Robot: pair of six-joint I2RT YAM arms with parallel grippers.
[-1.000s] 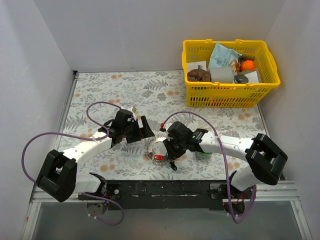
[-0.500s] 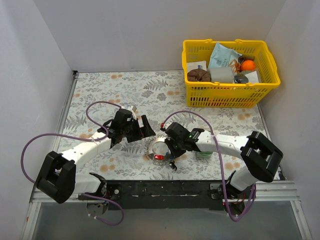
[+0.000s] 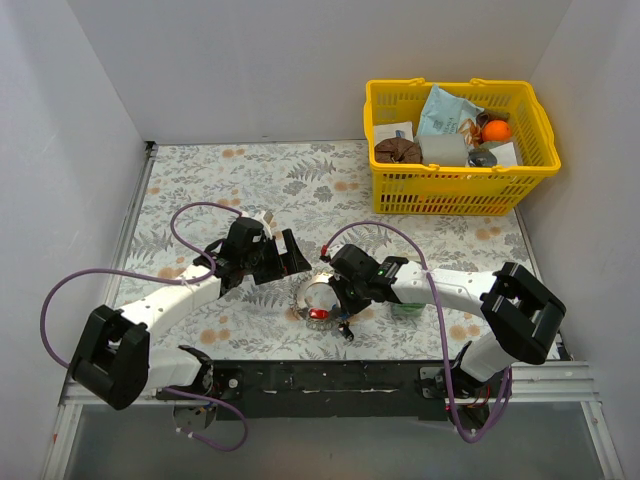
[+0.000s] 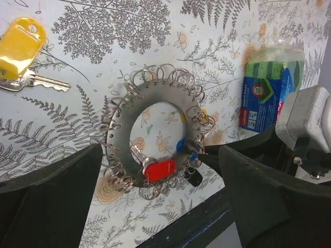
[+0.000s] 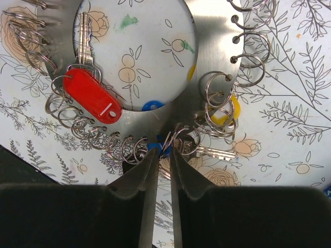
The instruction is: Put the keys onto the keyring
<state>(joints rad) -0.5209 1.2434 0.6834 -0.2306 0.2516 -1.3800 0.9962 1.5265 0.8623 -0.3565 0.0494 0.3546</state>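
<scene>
Right gripper (image 5: pixel 161 155) clamps the keyring (image 5: pixel 209 46) at its near rim, red key (image 5: pixel 92 94) blade pointing away; left gripper (image 4: pixel 160 155) gapes, its camera alone showing the loose yellow key (image 4: pixel 19 45).

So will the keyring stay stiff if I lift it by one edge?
Probably: the keyring looks like flat sheet metal, so it should hold shape. Its small loops hang loose and will likely swing, and the red key should dangle.
</scene>
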